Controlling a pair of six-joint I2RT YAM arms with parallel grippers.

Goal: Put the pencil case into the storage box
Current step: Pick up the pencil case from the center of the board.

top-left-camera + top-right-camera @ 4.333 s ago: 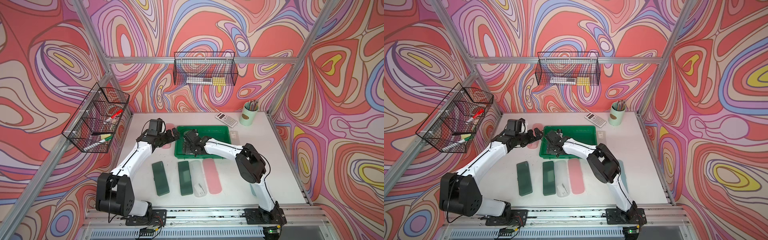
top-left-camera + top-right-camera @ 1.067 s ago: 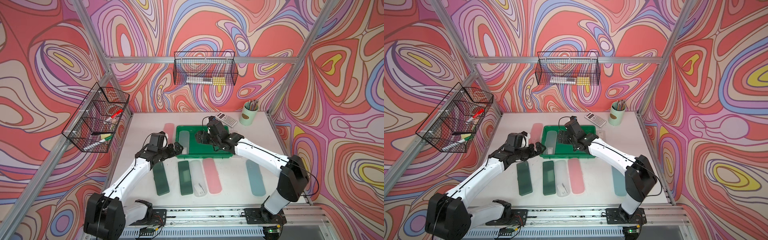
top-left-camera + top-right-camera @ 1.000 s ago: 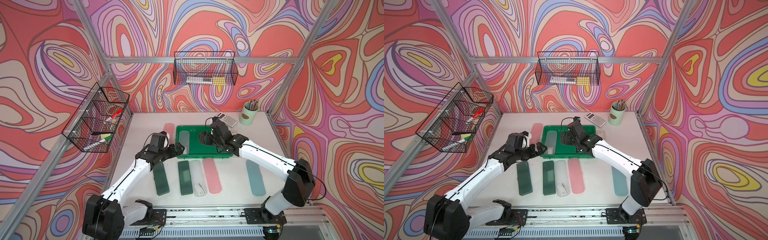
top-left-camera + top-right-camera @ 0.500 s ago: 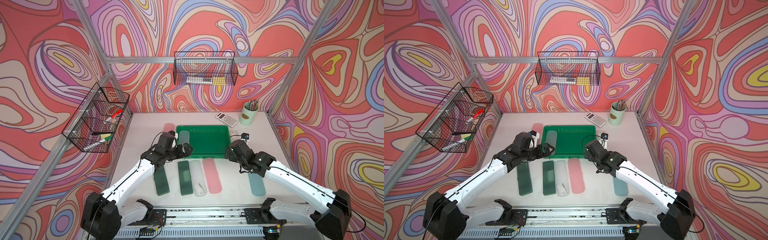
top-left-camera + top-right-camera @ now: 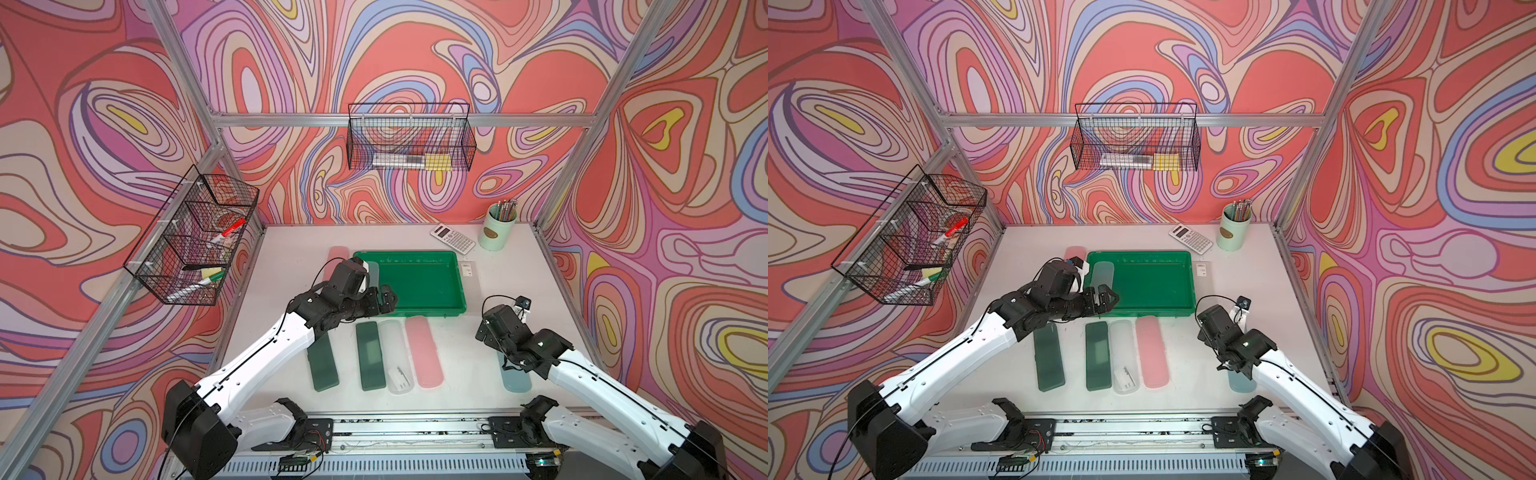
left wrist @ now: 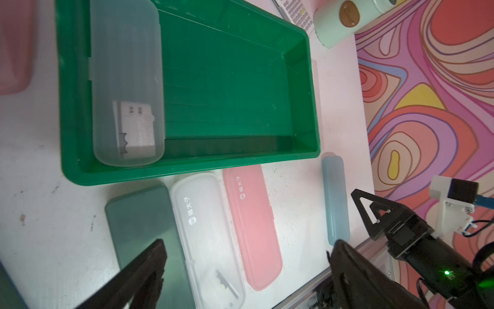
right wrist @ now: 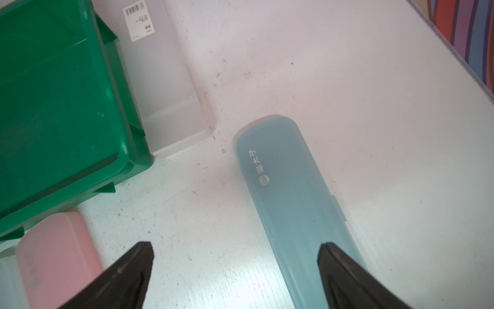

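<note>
**Obscured.** In both top views the blue pencil case [image 5: 515, 376] lies mostly under the right arm [image 5: 582, 374], and only its near end shows. The left gripper [image 5: 1106, 301] and its wrist cover part of the frosted pencil case [image 5: 1102, 272]. We cannot resolve the right gripper [image 7: 235, 248] fingertips from above. Its wrist view shows the jaws spread wide and empty. One finger overlaps the blue case's edge there, and we cannot judge contact. The left jaws are also wide with nothing between them, above the clear case [image 6: 205, 235] and pink case [image 6: 251, 227].

**Task item.** The frosted case lies flat inside the storage box [image 6: 227, 93], along its left end wall.

**Materials.** The box is glossy green plastic, shallow, with a lipped rim and triangular ribs beneath. The cases are slim, round-ended, matte and translucent.

**View differences.**
- Only the left wrist view shows a printed card inside the frosted case.
- The right wrist view most clearly outlines the flat clear packet [image 7: 160, 80] just beside the box. From above we make out little beyond its barcode label.
</note>
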